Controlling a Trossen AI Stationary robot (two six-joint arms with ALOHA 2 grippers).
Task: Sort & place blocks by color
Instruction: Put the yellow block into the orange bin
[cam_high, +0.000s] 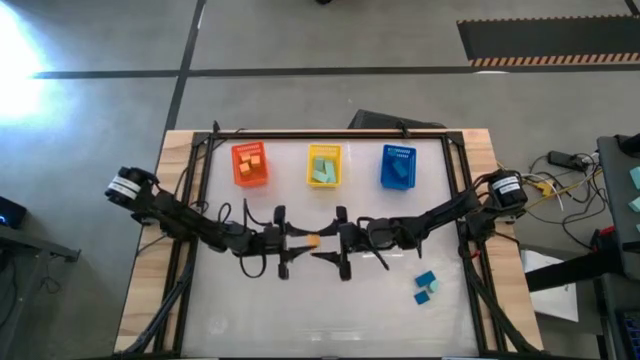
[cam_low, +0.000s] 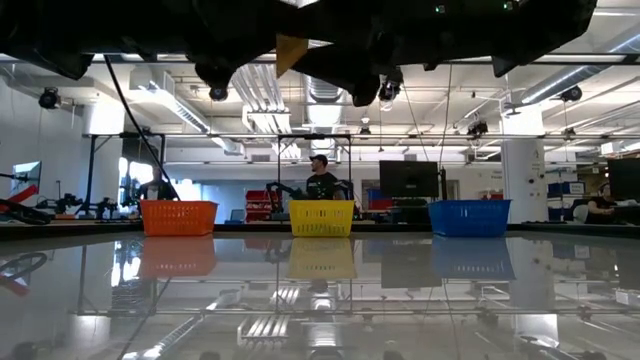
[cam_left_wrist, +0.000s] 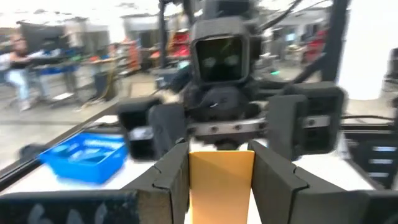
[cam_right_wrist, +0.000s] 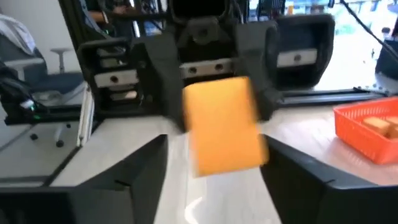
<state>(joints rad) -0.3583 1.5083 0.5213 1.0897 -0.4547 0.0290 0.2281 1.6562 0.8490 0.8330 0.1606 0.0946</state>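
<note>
An orange block (cam_high: 313, 240) is held over the table's middle. It shows at the bottom centre of the left wrist view (cam_left_wrist: 221, 183) and faces the right wrist camera (cam_right_wrist: 225, 124). My left gripper (cam_high: 304, 241) is shut on it. My right gripper (cam_high: 328, 242) faces it from the right, open, with its fingers (cam_right_wrist: 144, 180) spread wide on either side and apart from the block. At the far side stand an orange bin (cam_high: 250, 165), a yellow bin (cam_high: 324, 165) and a blue bin (cam_high: 398, 167), each with blocks inside. My left gripper pinches the orange block's two opposite sides (cam_left_wrist: 194, 180) between its two fingers (cam_left_wrist: 171, 183). The fingers lie level and come from the table's left. The block is lifted clear of the table, high above it in the low view (cam_low: 290, 50).
A few teal and blue blocks (cam_high: 427, 288) lie on the table at the near right. A dark frame (cam_high: 200, 150) runs around the table top. People show in the room beyond the bins (cam_low: 320, 175).
</note>
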